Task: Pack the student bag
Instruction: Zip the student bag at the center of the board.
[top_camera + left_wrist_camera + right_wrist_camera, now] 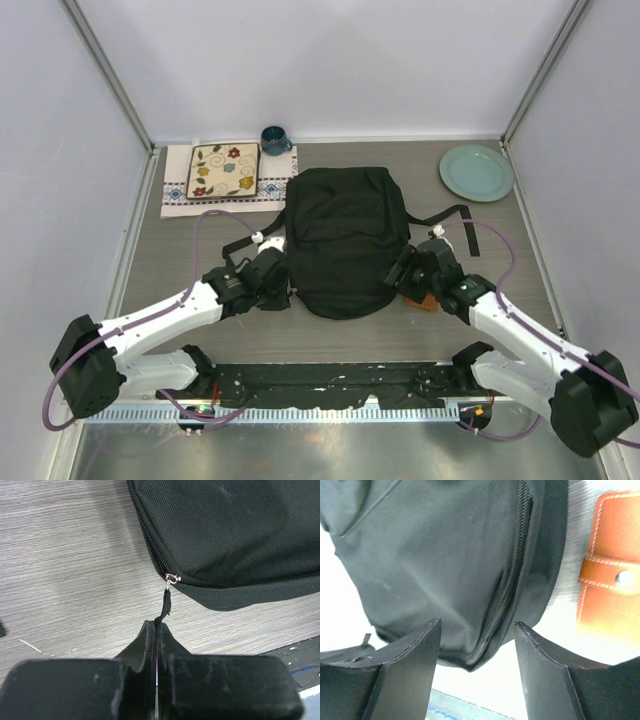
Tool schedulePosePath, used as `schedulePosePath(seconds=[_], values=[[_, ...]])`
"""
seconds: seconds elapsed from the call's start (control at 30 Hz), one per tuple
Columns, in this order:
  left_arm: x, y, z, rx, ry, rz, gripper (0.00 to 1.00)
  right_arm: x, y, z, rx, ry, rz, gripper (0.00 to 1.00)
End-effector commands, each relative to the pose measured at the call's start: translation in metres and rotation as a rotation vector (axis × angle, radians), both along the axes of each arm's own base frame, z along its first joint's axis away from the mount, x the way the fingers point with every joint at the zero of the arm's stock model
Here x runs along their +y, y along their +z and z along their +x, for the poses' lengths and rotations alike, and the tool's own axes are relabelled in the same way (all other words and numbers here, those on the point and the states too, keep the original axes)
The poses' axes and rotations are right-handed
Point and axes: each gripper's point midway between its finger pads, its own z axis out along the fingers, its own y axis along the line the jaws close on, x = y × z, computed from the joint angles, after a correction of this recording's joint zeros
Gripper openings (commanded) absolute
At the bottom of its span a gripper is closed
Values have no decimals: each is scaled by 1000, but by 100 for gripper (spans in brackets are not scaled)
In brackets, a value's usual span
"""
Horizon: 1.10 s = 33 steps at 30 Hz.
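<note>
The black student bag [345, 235] lies flat in the middle of the table, its zipper closed along the near edge. My left gripper [283, 290] sits at the bag's near left corner, shut on the black zipper pull tab [165, 607], which hangs from the metal slider [171, 578] on the bag [235, 535]. My right gripper [402, 272] is open at the bag's near right side. Its fingers [415, 655] straddle the bag's zippered edge [512, 585] without touching it. A brown leather wallet [610, 595] lies just right of the bag, partly hidden under the right gripper in the top view [427, 301].
A patterned square plate [223, 170] on a cloth mat and a dark blue cup [274, 139] stand at the back left. A pale green plate [476, 172] is at the back right. Black bag straps [452, 214] trail out to the right.
</note>
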Motion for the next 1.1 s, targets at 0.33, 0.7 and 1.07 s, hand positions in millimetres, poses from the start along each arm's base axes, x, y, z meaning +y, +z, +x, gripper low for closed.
schedulePosePath(seconds=[0.33,0.7,1.07], values=[[-26,24,17,-56,-77,-58,0,38,97,-49,90,-187,626,66],[-29,29,22,-87,-112,-45,0,165,96,-55,151,-233,717,68],[-22,31,23,-113,-98,-39,0,185,45,-29,281,-504,696,70]])
